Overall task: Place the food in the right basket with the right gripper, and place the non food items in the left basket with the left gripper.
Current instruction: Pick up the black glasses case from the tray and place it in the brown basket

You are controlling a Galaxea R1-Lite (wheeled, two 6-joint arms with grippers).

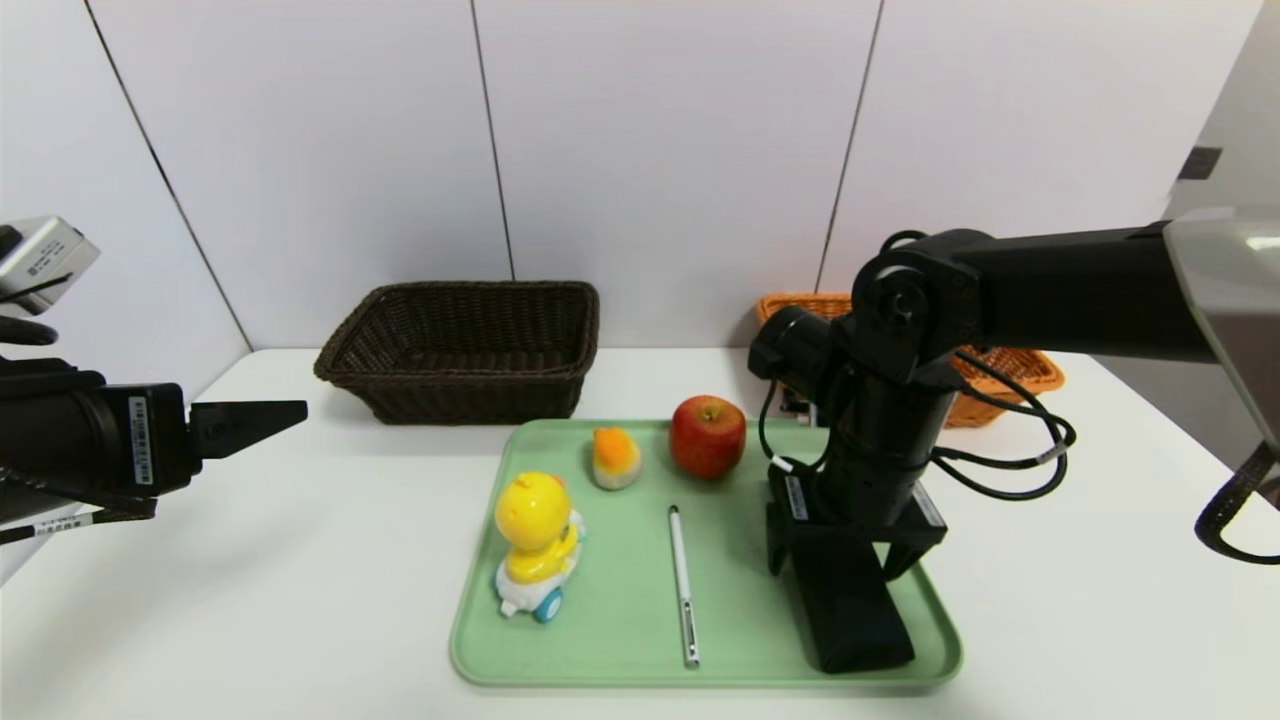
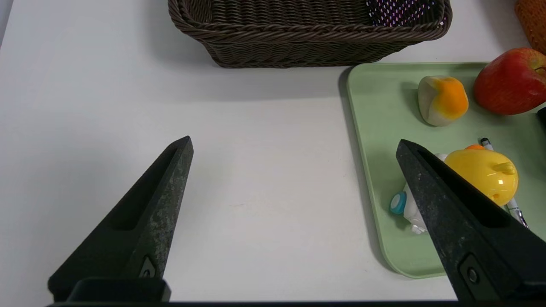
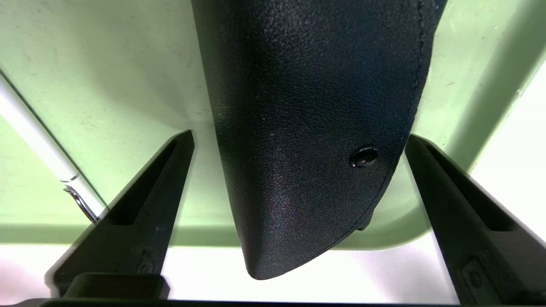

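Note:
On the green tray [image 1: 620, 640] lie a red apple [image 1: 707, 436], a small white piece with an orange top [image 1: 615, 458], a yellow duck toy [image 1: 535, 540], a slim white pen [image 1: 683, 585] and a long black pouch [image 1: 850, 610]. My right gripper [image 1: 838, 560] points down over the pouch's middle. It is open, one finger on each side of the pouch [image 3: 307, 106] with a gap on both sides. My left gripper [image 2: 294, 143] hangs open over bare table left of the tray, holding nothing. The duck toy [image 2: 486, 170] sits just beyond one of its fingers.
The dark brown basket [image 1: 480, 290] stands behind the tray to the left. The orange-tan basket [image 1: 1010, 375] is behind the right arm, largely hidden by it. White table surrounds the tray, and a white panelled wall is close behind the baskets.

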